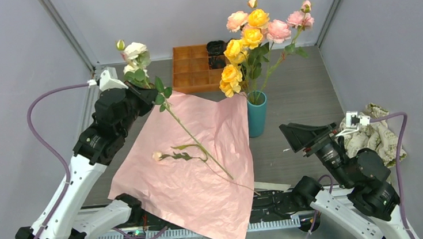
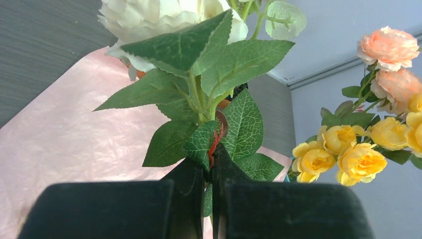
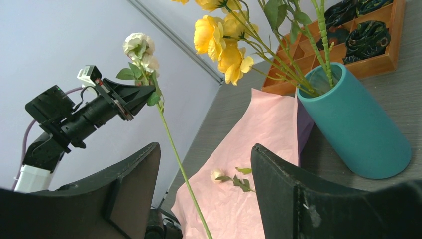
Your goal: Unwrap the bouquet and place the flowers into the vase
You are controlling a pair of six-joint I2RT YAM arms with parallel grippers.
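One cream rose (image 1: 135, 51) is in hand: your left jaws are clamped shut on its stem just under the head, among the leaves, and the long stem trails down over the pink paper (image 1: 205, 201). Lift until the cut end clears the paper, carry it right, then thread that end into the open side of the teal vase (image 1: 257, 120) without knocking the flowers (image 1: 251, 35) standing in it. The vase stands on the bench (image 1: 305, 94), well apart from those jaws, just past the paper's right edge. Your right jaws gape wide, holding nothing.
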